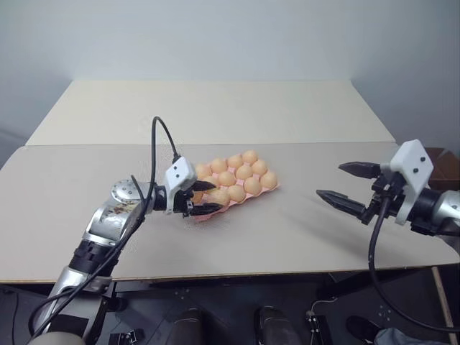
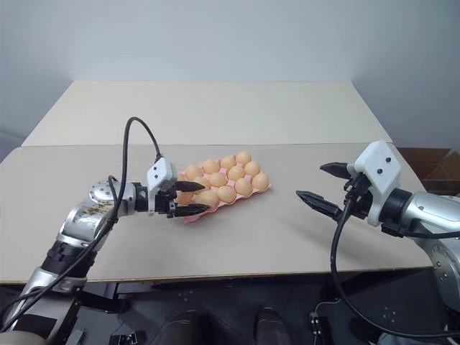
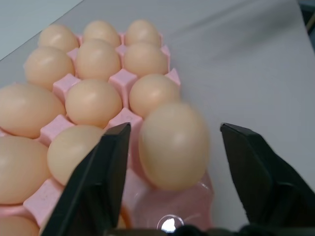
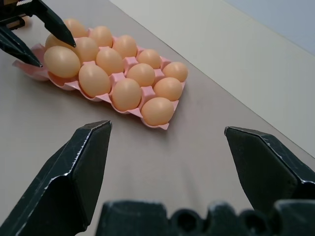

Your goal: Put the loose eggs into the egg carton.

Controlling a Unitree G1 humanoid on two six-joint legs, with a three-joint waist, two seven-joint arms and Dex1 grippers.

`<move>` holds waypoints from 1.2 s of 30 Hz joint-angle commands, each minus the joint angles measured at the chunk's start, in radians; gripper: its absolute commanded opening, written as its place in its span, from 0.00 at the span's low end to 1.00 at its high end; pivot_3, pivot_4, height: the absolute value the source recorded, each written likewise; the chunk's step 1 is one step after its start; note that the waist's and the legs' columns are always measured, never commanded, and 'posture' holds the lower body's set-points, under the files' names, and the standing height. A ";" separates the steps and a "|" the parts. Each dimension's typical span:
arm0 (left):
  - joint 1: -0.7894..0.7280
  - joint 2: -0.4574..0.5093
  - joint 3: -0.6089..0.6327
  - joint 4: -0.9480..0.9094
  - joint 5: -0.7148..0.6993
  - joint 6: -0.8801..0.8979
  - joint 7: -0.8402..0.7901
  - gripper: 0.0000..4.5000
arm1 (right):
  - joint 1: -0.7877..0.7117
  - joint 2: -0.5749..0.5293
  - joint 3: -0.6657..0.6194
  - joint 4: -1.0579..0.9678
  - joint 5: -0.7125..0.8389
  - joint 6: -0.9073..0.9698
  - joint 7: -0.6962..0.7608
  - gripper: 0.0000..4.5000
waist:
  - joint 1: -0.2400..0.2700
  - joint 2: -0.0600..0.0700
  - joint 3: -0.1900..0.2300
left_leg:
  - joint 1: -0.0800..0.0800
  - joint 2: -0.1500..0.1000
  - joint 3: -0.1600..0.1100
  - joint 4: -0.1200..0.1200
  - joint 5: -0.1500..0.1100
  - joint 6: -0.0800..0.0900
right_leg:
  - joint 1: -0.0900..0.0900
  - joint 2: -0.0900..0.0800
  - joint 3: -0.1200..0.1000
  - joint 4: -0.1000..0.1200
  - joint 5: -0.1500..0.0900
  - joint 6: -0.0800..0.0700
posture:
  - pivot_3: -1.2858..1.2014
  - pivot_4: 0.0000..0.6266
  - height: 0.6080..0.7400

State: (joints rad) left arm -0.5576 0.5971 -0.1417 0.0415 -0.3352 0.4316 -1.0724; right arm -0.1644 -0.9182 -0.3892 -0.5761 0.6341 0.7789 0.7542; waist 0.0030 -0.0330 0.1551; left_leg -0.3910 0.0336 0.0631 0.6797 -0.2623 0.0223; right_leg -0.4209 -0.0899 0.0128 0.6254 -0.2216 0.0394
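Note:
The pink egg carton [image 1: 275,188] lies in the middle of the table with tan eggs in several cups. My left gripper [image 1: 215,197] is at the carton's near-left corner, open. One egg [image 3: 173,145] stands between its fingers [image 3: 106,167] in the cup next to the empty corner cup, with a gap on each side. The right wrist view shows that same egg [image 4: 61,61] in the row next to the carton's end row, flanked by the left gripper [image 4: 56,55]. My right gripper [image 1: 329,180] hovers open and empty above the table to the right of the carton, pointing toward it.
The grey table [image 1: 287,237] has its front edge close to me. A lighter table [image 1: 215,108] adjoins it behind. A black cable [image 1: 154,144] loops above my left wrist. A brown object [image 1: 442,165] sits past the table's right side.

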 commanded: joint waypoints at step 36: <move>0.522 0.309 0.631 -0.164 -0.115 -0.020 0.064 0.98 | -0.128 -0.008 0.120 0.135 -0.026 -0.106 0.091 0.96 | 0.008 0.000 0.000 | 0.002 0.002 0.003 -0.001 0.000 0.000 | 0.000 -0.001 -0.001 0.001 -0.001 -0.003 | 0.52 0.24 1.00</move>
State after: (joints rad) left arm -0.0037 0.8971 0.5285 -0.1548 -0.4917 0.4195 -1.0542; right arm -0.2779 -0.9164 -0.2455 -0.4188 0.6069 0.6868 0.8464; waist 0.0114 -0.0329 0.1550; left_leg -0.3889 0.0352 0.0663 0.6785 -0.2624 0.0228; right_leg -0.4209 -0.0905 0.0115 0.6261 -0.2228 0.0362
